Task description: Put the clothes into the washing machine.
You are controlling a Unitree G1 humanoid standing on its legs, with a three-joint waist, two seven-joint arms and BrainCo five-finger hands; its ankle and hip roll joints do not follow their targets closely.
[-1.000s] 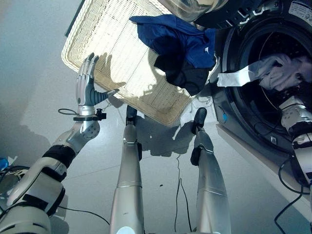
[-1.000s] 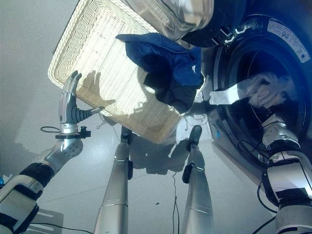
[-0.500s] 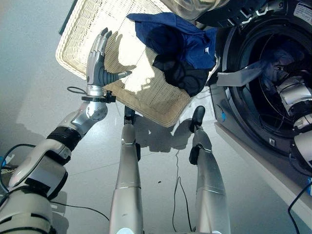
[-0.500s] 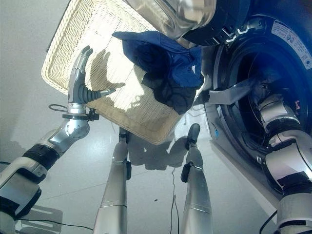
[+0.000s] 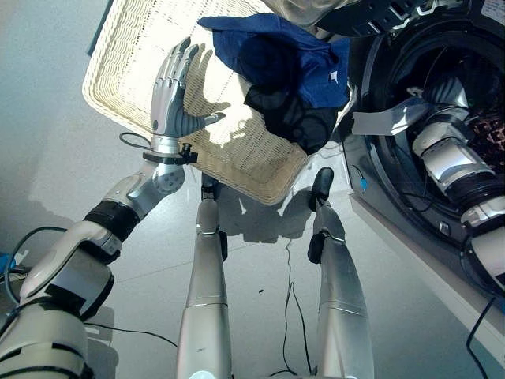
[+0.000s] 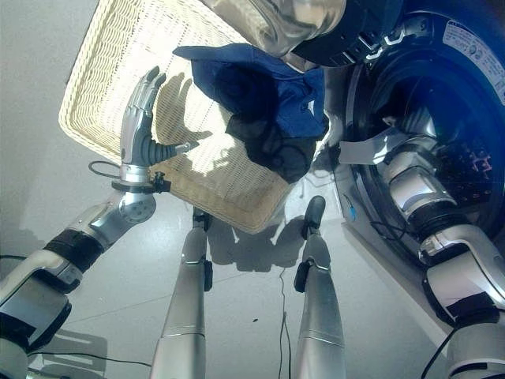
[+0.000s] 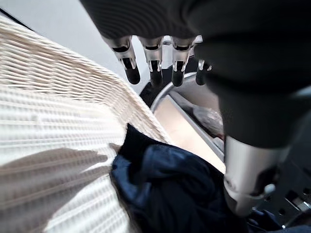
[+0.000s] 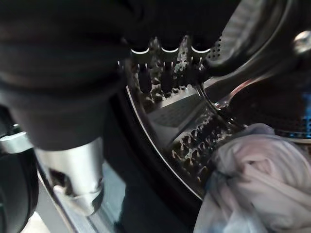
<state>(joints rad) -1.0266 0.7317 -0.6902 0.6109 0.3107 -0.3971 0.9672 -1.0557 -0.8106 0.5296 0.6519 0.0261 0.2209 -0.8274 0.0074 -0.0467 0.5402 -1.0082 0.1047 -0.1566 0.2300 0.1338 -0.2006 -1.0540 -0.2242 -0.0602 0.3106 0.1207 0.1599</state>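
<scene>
The right arm is reaching deep into the drum (image 5: pixel 473 103) of the washing machine (image 6: pixel 465 95). In its wrist view the right hand (image 8: pixel 163 46) is hovering with its fingers straight and relaxed and nothing between them, and a pale bundle of cloth (image 8: pixel 252 179) is lying loose on the perforated drum wall just beside it. A light strip of fabric (image 5: pixel 387 120) is trailing across the door opening, so that piece is probably not fully inside.

Outside the machine, the wicker basket (image 5: pixel 134 55) is sitting on the floor just beside the door. A blue garment (image 5: pixel 292 55) and a dark garment (image 5: pixel 296 118) are piled at the basket end nearest the machine, the dark one spilling over the rim toward the door. The left hand (image 5: pixel 170 91) is hanging above the basket's bare weave, on the side away from the machine, with its fingers spread straight and holding nothing.

The step in hand looks like finishing one drop and starting the next pick. To do it well, the right hand should be sweeping the trailing strip into the drum before it pulls out, so nothing gets dragged back over the door seal. The left hand should be travelling across the basket toward the machine and closing on the top of the blue garment, gathering a thick fold rather than an edge, so the dark garment beneath is not snagged and tipped onto the floor.
</scene>
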